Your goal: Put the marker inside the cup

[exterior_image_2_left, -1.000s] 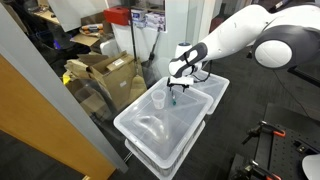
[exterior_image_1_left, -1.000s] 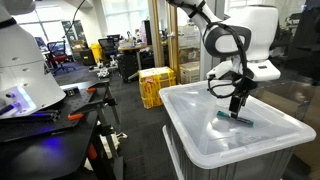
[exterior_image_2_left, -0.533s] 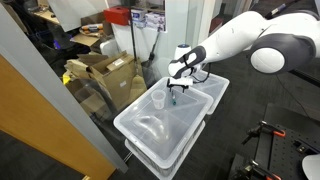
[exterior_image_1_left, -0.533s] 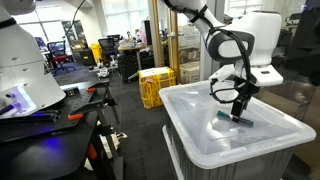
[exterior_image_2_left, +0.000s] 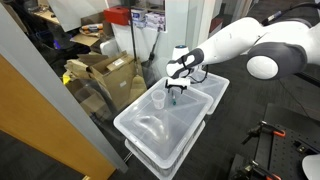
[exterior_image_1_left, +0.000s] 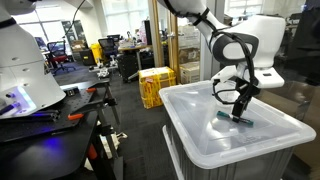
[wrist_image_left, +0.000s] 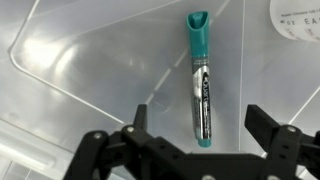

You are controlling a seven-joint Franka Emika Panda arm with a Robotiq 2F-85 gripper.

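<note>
Here the hand (wrist_image_left: 196, 120) hangs spread open directly over the teal marker (wrist_image_left: 200, 80), which lies flat on the clear plastic bin between its fingers, ungripped. This looks like the pick-up step. The next move would be to lower, pinch the barrel, then carry it to the clear cup (exterior_image_2_left: 158, 99) near the hand.

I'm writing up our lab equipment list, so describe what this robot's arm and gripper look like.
The arm is glossy white, with fat rounded segments and dark rings at the joints. The gripper is black, and the wrist view shows two angular, linked fingers. Thin black cables loop around the wrist. No markings can be made out on it.
</note>
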